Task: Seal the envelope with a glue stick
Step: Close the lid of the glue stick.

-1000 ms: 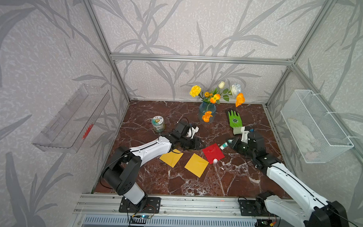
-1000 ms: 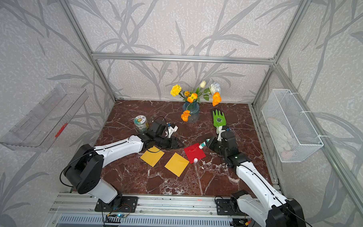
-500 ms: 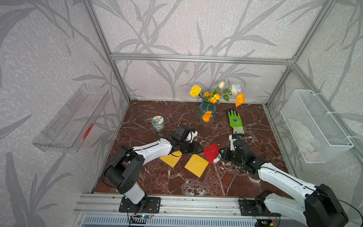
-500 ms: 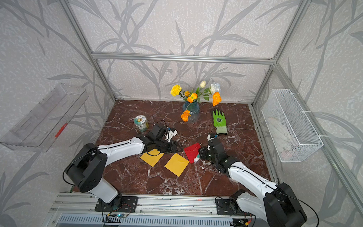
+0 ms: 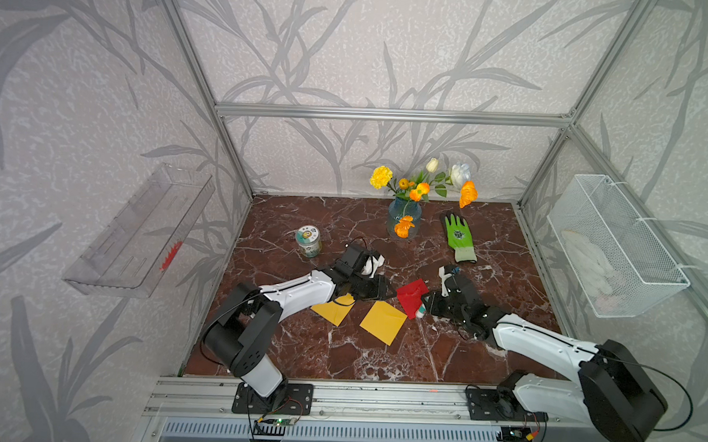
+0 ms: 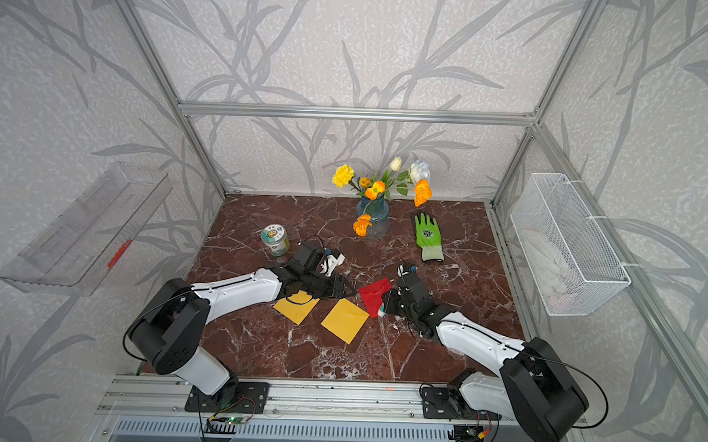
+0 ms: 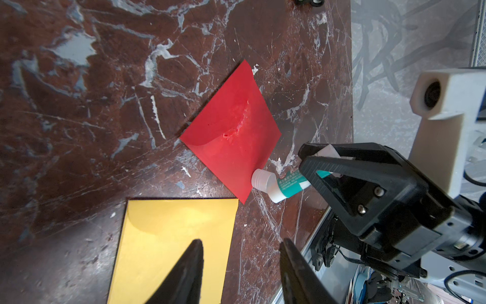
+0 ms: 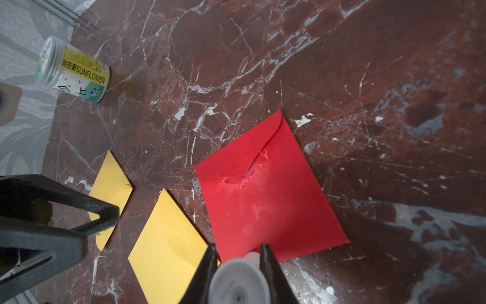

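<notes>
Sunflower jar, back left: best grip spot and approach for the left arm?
Likely the round label wall of the sunflower jar, below its lid, left gripper coming level from the front. It stands upright, apart from everything else, so both sides are reachable; the wide flat lid gives little to pinch from above.

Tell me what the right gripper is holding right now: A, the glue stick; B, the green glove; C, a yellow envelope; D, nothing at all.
A: the right gripper is shut on the glue stick, whose tip meets the edge of the red envelope.
</notes>
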Robot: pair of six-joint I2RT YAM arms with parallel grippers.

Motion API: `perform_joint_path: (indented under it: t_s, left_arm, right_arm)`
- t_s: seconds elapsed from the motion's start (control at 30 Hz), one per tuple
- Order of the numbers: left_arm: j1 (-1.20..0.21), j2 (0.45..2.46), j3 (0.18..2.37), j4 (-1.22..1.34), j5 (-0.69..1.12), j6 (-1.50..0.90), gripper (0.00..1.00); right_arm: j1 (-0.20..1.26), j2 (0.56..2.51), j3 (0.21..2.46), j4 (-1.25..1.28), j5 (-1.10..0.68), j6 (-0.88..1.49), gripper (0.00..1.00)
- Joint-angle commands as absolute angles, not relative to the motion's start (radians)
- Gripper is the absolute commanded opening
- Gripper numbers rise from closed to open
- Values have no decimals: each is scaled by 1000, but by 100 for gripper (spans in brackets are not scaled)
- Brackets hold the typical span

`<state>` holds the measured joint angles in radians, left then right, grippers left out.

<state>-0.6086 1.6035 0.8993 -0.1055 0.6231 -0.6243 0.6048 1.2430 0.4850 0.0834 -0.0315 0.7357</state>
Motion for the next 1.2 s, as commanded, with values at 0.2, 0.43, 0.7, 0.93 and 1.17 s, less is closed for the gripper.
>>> perform_joint_path:
  t_s: [0.2,0.43,0.7,0.93,1.17]
  left_arm:
    - [-611,1606,890,-88,631,-630,48]
    - [-611,1608,892,-82,634,-632,48]
    - [-610,1609,893,-84,636,-630,48]
    - [-609,1618,895,-78,640,-631,48]
    - [-606,1611,897,-84,644,-629,48]
  right_arm:
    - [609,1253,474,65,58,719,0]
    - [681,1216,482,-20,193,665,0]
    - [726,1221,511,-150,264,686,0]
    - [726,1178,513,-267,319,723,0]
    - [790,1141,422,-157,433,718,0]
